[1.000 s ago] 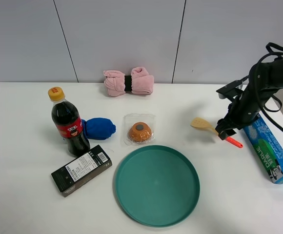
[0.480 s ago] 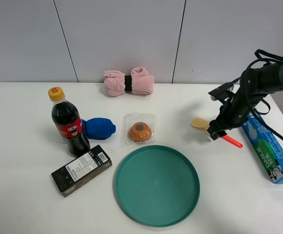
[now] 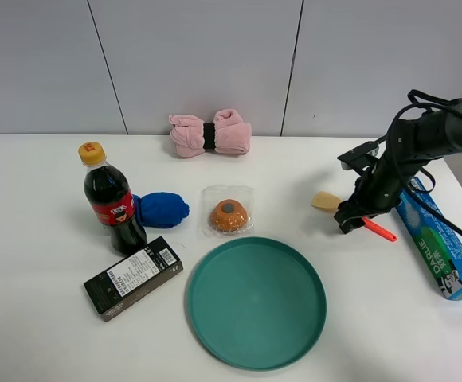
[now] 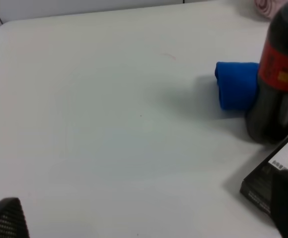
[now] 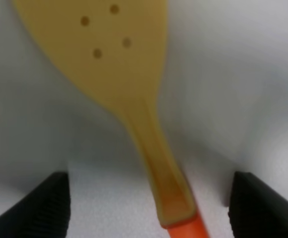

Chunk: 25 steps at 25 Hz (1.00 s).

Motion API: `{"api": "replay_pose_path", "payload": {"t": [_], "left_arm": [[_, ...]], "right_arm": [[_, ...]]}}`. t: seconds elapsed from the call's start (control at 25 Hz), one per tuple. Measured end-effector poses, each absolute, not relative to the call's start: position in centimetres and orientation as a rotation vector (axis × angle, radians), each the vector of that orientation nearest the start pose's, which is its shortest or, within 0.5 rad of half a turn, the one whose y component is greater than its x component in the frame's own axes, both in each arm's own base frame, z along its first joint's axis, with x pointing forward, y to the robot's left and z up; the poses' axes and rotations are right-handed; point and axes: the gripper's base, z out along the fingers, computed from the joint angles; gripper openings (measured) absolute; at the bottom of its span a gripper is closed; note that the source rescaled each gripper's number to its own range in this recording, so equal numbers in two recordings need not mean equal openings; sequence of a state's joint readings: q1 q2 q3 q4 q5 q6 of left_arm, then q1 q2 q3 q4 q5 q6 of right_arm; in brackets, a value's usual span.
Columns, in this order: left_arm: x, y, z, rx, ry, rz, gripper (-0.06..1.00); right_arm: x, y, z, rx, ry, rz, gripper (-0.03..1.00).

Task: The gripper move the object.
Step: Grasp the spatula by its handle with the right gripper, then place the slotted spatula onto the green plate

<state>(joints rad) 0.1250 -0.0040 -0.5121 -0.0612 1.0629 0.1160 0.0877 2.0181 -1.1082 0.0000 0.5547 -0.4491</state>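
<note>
Swinging in over the past second, the black right gripper [image 3: 349,218] has dropped onto the small toy spatula with a tan slotted blade and thin orange-red handle [image 3: 323,200], which has not shifted.

We see a white table [image 3: 390,326] carrying everything. Largest on it is a round teal-green plastic plate [image 3: 255,302], near the front edge. Along the right side lies a long blue-green cardboard carton [image 3: 440,248]. At the back sits a pink rolled cloth bound with a black band [image 3: 211,134]. On the left stand a dark cola bottle with a yellow cap and red label [image 3: 111,203] and, in front of it, a black rectangular box with a white label [image 3: 133,278]. A crumpled blue cloth [image 3: 164,209] touches the bottle. Just beyond the plate's rim rests a round orange-brown item in a clear packet [image 3: 229,213].

We find the spatula flat on the table between that packet and the carton, blade toward the packet, handle tip toward the carton. The right wrist view shows the right gripper's jaws spread wide either side of the handle's neck, not touching it. The left gripper [image 4: 146,223] hangs over bare table near the bottle, its jaws also spread, holding nothing.
</note>
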Motion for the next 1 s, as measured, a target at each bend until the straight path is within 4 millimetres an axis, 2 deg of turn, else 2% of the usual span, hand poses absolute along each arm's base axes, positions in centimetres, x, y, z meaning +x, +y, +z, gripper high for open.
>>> {"api": "replay_pose_path", "payload": {"t": [0.24,0.4,0.6,0.72,1.0], "left_arm": [[-0.64,-0.58,28.05,-0.006,2.030,0.078,1.00],[-0.64,-0.58,28.05,-0.006,2.030,0.078,1.00],[-0.64,-0.58,28.05,-0.006,2.030,0.078,1.00],[-0.64,-0.58,28.05,-0.006,2.030,0.078,1.00],[-0.64,-0.58,28.05,-0.006,2.030,0.078,1.00]], "right_arm": [[35.96,3.19,10.22,-0.742,2.857,-0.043,0.39],[35.96,3.22,10.22,-0.707,2.865,-0.039,0.31],[35.95,3.30,10.22,-0.709,2.865,-0.038,0.09],[35.96,3.30,10.18,-0.709,2.865,-0.038,0.06],[35.96,3.30,10.18,-0.709,2.865,-0.038,0.05]]}}
